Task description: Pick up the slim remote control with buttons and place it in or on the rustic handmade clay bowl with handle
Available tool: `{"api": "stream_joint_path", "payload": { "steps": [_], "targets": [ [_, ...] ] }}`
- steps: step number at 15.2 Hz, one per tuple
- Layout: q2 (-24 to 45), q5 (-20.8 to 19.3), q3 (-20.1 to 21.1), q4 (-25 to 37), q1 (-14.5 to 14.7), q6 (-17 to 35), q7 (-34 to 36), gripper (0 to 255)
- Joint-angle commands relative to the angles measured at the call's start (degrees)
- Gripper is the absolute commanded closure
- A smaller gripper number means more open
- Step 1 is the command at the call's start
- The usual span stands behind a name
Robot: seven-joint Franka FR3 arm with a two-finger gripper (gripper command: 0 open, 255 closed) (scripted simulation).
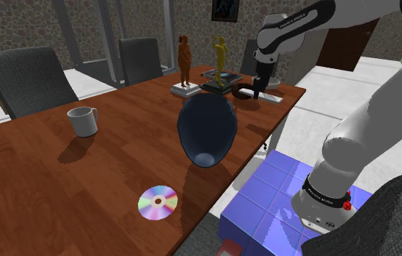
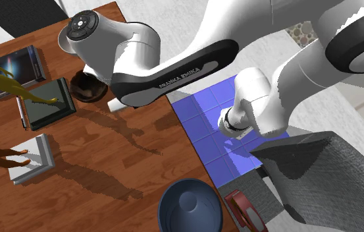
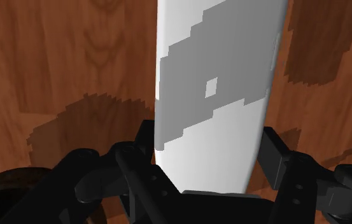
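Low at the counter's (image 3: 53,63) corner, the claw (image 3: 207,143) clasps the slim white-and-grey remote (image 3: 219,76) by its long edges, just beside the dark brown bowl (image 2: 85,86).

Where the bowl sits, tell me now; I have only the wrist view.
Observer: The brown bowl sits right beside the gripper, on the shoulder view's left of it, at the far corner of the table.
Operator: Report what stands near it.
Observer: An orange figurine and a yellow figurine, on flat bases, further to the shoulder view's left.
Operator: Name anything else bowl-like.
Observer: A larger blue bowl stands near the table edge that faces the stand.
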Motion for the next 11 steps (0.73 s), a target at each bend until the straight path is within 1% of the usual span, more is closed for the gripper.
{"api": "stream_joint_path", "payload": {
  "steps": [1,11],
  "targets": [
    [-0.5,0.0,0.2,1.2,0.0,-1.6,0.0,255],
    [-2.3,0.0,1.0,6.9,0.1,-9.2,0.2,255]
  ]
}}
